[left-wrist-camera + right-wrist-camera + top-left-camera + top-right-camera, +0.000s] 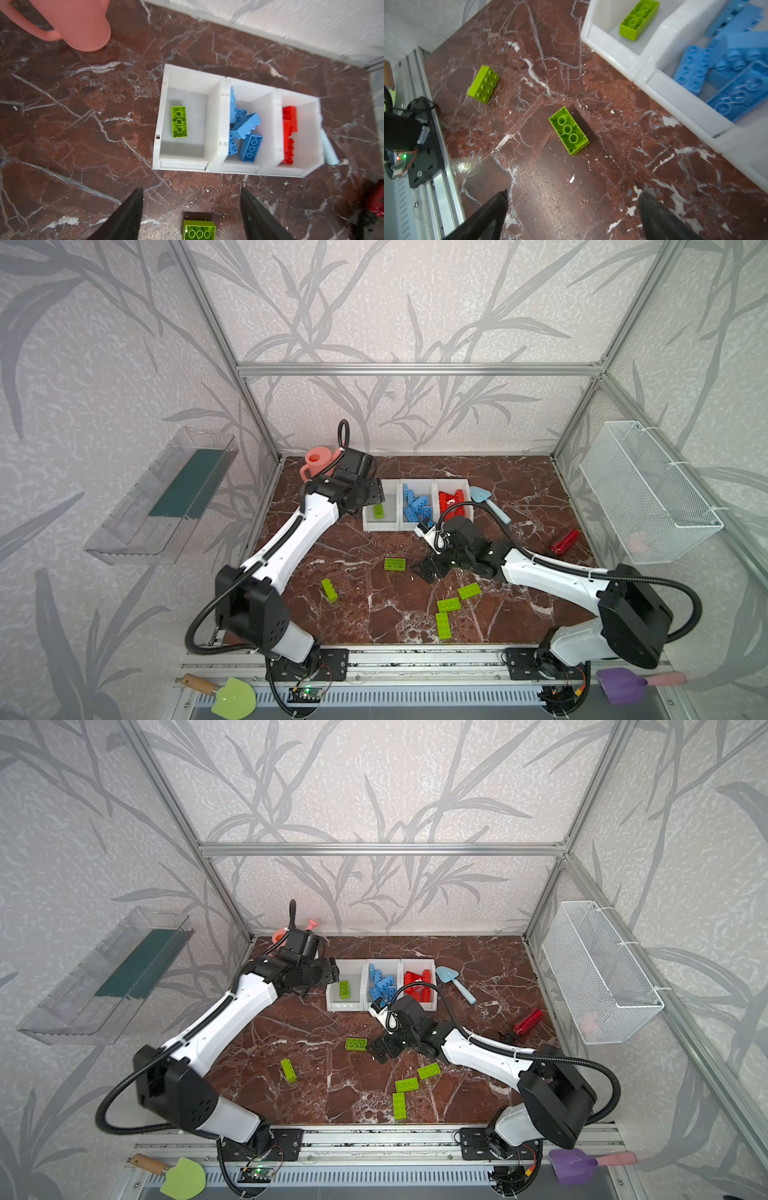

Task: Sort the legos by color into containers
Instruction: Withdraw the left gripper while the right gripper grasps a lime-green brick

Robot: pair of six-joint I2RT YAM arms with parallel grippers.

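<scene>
Three joined white containers (381, 526) stand at the back of the table. The left one holds one green lego (378, 510) (179, 122), the middle one blue legos (417, 504), the right one red legos (453, 499). My left gripper (375, 492) (192, 190) hangs open above the left container with nothing between its fingers. An upside-down green lego (395, 564) (568, 130) lies on the table. My right gripper (428, 570) (574, 194) is open just right of it, empty. Further green legos lie at the left (329, 590) and in a cluster of three at the front (449, 605).
A pink watering can (318, 462) stands behind my left arm. A light blue shovel (490, 502) lies right of the containers and a shiny red object (564, 541) near the right wall. A wire basket (648, 497) and a clear tray (166, 497) hang on the side walls.
</scene>
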